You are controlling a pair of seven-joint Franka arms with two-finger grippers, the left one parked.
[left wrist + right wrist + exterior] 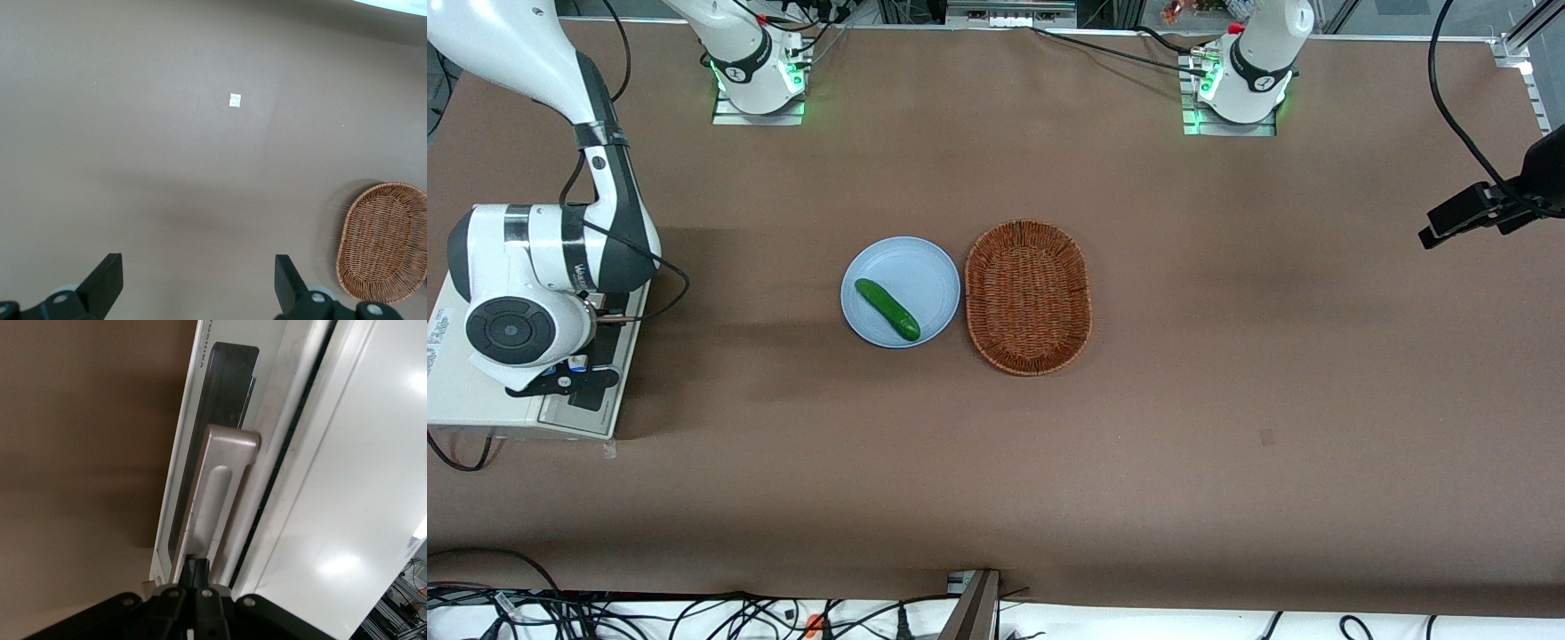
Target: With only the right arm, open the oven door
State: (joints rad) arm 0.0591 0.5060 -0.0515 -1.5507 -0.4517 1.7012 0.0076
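The cream-white oven (463, 400) stands at the working arm's end of the table, and the right arm (534, 293) hangs over it. In the right wrist view the oven door (193, 447) shows edge-on from above, with its dark glass window (223, 393) and silver bar handle (220, 487). A thin dark seam runs between the door and the oven's white top (347, 487). My gripper (200, 565) is shut, its two fingers pressed together with the tips at the near end of the handle. In the front view the gripper (596, 378) sits at the oven's door edge (615, 418).
A blue plate (925, 267) with a green cucumber (887, 308) lies mid-table, beside an oval wicker basket (1028, 296), which also shows in the left wrist view (383, 240). A black gripper with a cable (1485, 209) hangs at the parked arm's end.
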